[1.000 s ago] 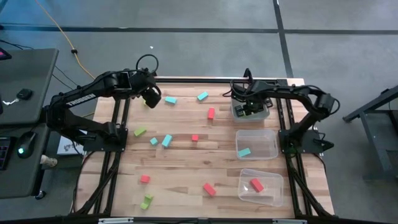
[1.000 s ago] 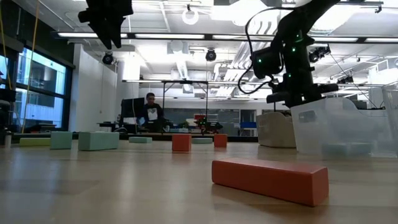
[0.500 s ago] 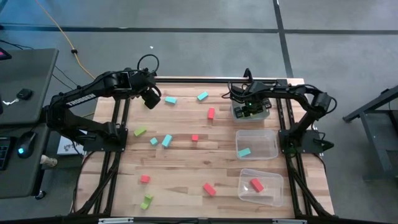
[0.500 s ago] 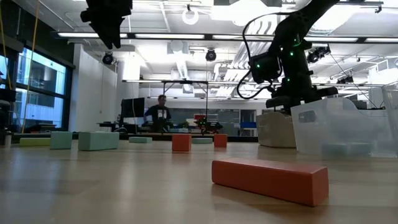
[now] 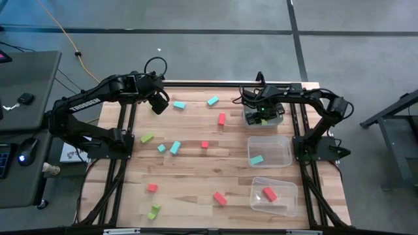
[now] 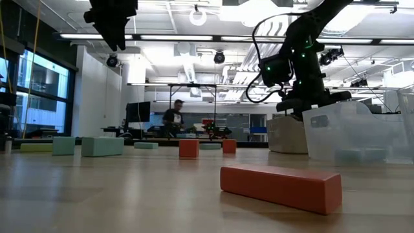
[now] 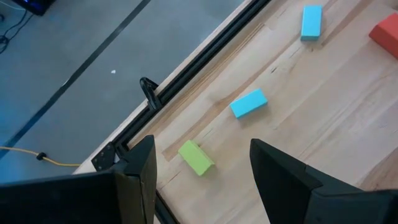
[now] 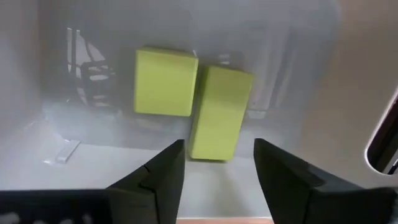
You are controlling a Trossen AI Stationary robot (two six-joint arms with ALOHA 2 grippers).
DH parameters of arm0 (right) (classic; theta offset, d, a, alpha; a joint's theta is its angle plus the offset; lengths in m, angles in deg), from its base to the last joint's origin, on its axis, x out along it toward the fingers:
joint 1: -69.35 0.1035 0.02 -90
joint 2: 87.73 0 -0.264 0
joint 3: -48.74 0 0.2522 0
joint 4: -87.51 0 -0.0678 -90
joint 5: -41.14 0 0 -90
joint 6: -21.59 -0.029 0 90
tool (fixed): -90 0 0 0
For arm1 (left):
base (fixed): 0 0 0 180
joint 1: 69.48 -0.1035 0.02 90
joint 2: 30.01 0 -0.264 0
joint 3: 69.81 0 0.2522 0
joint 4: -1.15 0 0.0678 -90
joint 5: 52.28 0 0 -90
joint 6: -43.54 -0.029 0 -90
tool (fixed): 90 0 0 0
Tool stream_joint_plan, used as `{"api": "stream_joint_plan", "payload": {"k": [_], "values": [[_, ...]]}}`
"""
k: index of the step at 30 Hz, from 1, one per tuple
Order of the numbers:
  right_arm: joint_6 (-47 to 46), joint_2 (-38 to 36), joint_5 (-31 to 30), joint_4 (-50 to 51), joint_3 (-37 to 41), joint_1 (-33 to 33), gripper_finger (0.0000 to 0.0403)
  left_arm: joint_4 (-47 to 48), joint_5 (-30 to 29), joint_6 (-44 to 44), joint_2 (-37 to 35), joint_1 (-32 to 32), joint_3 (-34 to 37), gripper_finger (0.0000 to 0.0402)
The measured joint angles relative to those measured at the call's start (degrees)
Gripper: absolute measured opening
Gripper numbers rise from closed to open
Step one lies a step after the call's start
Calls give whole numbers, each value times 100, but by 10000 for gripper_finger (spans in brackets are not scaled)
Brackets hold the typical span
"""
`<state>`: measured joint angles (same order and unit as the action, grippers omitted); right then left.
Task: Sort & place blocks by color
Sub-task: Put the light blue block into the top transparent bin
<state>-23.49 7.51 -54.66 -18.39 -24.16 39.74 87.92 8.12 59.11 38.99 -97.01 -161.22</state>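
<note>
**Two green blocks lie in the far bin under parted fingers**

The right gripper is held over the far clear bin, fingers parted and empty. Just beyond the fingertips, two lime green blocks are seen side by side on the bin floor. A light blue block lies in the middle bin, and a red-orange block in the near bin. The left gripper is held wide above a green block.
</note>
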Motion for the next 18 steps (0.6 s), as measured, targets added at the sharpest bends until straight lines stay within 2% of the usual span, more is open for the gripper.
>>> {"api": "stream_joint_plan", "payload": {"k": [9, 18], "values": [[-96, 2, -71, 91, -229, 0, 190, 0, 94, -81, -1, -239, 0, 188], [-95, 2, -471, 759, -976, 0, 190, 2, 436, -80, -1, -734, 0, 234]]}}
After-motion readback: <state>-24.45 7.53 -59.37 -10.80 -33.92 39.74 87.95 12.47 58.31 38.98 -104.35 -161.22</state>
